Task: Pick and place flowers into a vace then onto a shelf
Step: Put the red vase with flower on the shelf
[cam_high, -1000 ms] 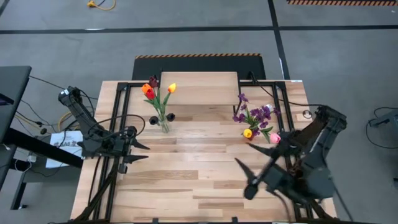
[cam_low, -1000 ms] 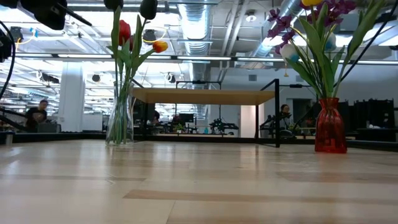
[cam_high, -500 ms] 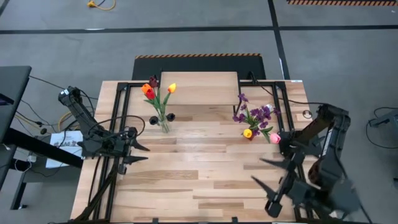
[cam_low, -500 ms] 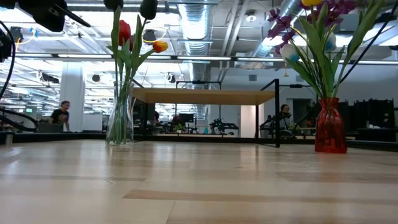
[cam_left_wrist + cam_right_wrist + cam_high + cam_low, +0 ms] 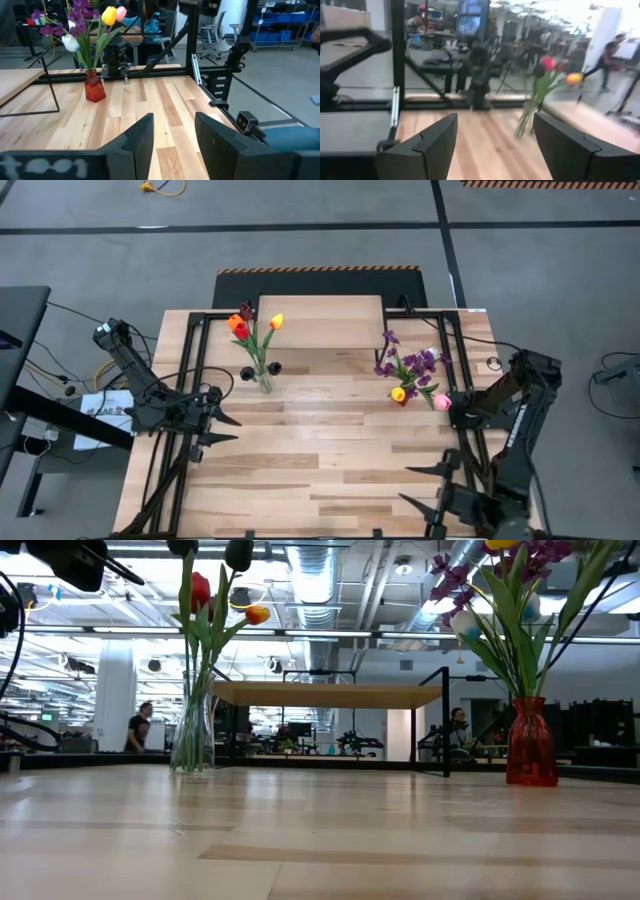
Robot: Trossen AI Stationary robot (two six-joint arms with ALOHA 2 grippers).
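Observation:
A clear glass vase [image 5: 263, 377] stands on its base on the table, holding red, orange, yellow and dark tulips [image 5: 245, 326]; the low view shows this vase [image 5: 192, 730] too. A red vase [image 5: 530, 742] with purple sprigs and yellow, pink and white heads [image 5: 410, 372] stands to the right. The light-wood shelf [image 5: 320, 320] sits at the far edge between them. My left gripper [image 5: 226, 427] hovers open near the left edge. My right gripper [image 5: 412, 485] hovers open near the near right corner. Neither holds anything.
Black frame rails [image 5: 196, 370] run along the table's left and right sides. The shelf's thin black legs [image 5: 446, 720] stand behind the vases. The wide middle of the tabletop [image 5: 320, 440] lies bare. People move in the room beyond the table [image 5: 137, 726].
My right arm has swung back from the table's middle right toward the near right corner, its gripper staying open. The left arm and both vases have kept still. A person in the background has walked to the right.

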